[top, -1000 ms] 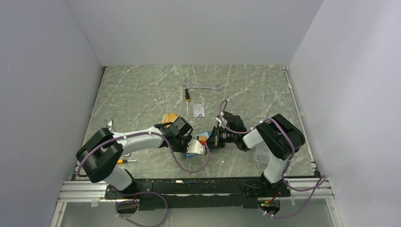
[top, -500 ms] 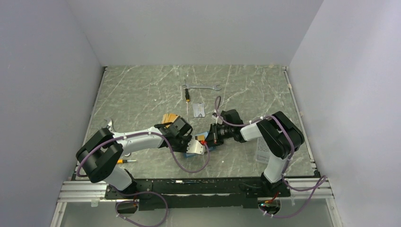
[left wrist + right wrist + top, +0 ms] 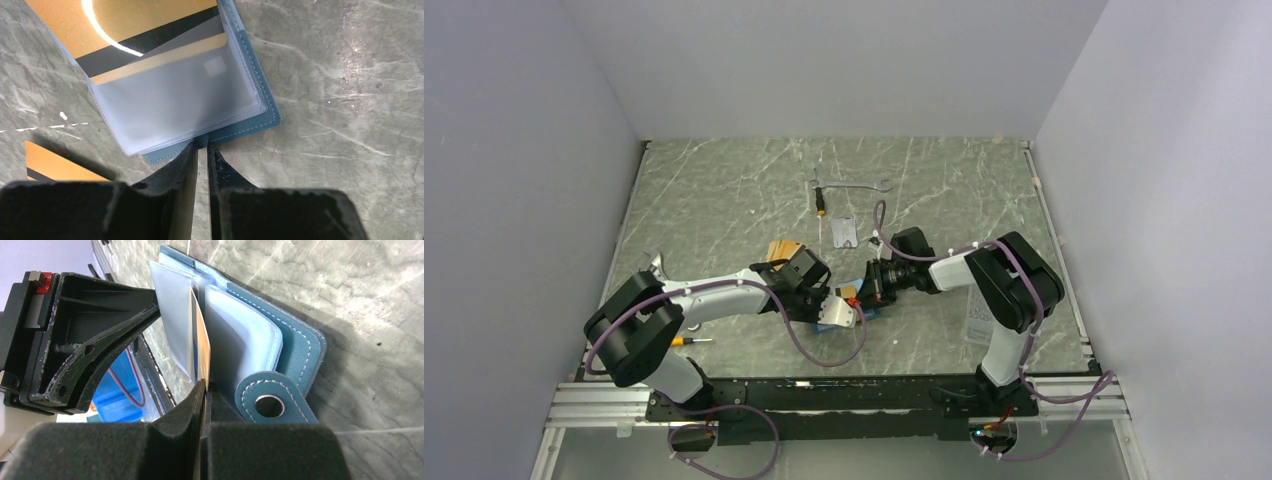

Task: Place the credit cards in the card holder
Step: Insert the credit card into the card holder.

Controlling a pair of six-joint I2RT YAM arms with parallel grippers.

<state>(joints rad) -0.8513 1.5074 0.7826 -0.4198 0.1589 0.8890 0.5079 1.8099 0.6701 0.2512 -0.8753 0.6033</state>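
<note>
The left claw pinched the holder by the edge at its tips, with a loose card on the worktop to its left. The right claw was pressed onto an orange card, which stood edge-on between the holder's pale sleeves just ahead.

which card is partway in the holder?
The gold card pinched in the right claw: one end sits under a clear sleeve of the holder. The loose card lies bare on the table.
</note>
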